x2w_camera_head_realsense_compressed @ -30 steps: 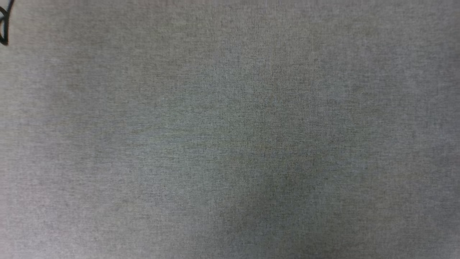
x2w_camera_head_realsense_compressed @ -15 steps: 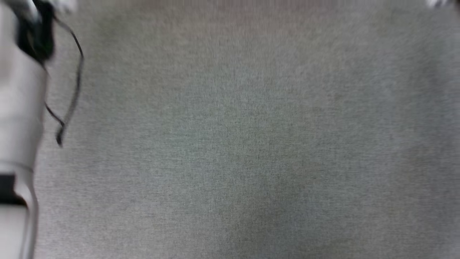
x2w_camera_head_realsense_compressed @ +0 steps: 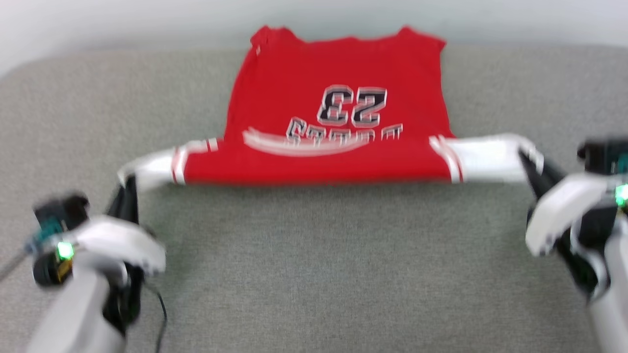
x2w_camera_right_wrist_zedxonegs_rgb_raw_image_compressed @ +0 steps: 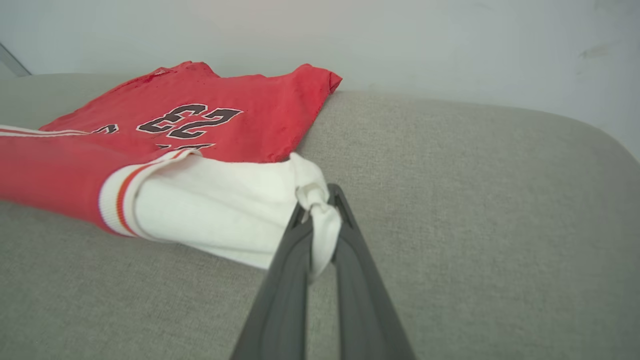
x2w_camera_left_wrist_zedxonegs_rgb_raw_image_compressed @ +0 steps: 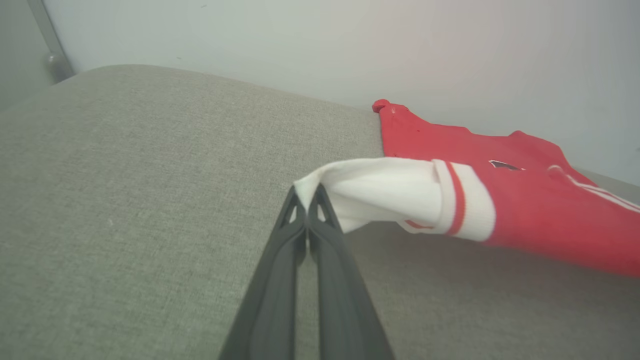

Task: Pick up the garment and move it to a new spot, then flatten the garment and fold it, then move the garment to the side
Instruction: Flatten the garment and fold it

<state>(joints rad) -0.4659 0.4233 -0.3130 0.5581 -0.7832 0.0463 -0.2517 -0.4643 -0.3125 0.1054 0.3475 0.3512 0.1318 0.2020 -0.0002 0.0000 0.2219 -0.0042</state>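
We find the garment (x2w_camera_head_realsense_compressed: 338, 98) lying across the far half of the grey fabric-covered counter (x2w_camera_head_realsense_compressed: 314, 274), its far hem close against the pale wall (x2w_camera_head_realsense_compressed: 147, 19) and its printed face up, the black white-edged "23" (x2w_camera_head_realsense_compressed: 352, 105) upside down from the head view. The left hand (x2w_camera_head_realsense_compressed: 129, 182) is clenched on the tip of the white left sleeve (x2w_camera_head_realsense_compressed: 152, 169). From the left wrist we see its two dark fingers (x2w_camera_left_wrist_zedxonegs_rgb_raw_image_compressed: 280, 280) pressed together, with the sleeve's corner nipped between the tips (x2w_camera_left_wrist_zedxonegs_rgb_raw_image_compressed: 306, 197). The right hand (x2w_camera_head_realsense_compressed: 526, 159) likewise grasps the end of the white right sleeve (x2w_camera_head_realsense_compressed: 485, 157). From the right wrist, a twist of white cloth is bunched between its closed tips (x2w_camera_right_wrist_zedxonegs_rgb_raw_image_compressed: 320, 197) and hangs down between the fingers. The near edge of the shirt is drawn out straight between the two hands (a shadow beneath it in the left wrist view suggests it is clear of the cloth there). A near band of red, carrying a curved white stripe (x2w_camera_head_realsense_compressed: 294, 143), lies over the lower part of the lettering. Red-and-white striped trim (x2w_camera_left_wrist_zedxonegs_rgb_raw_image_compressed: 452, 200) rings the sleeve near the red body. The head view is somewhat blurred.
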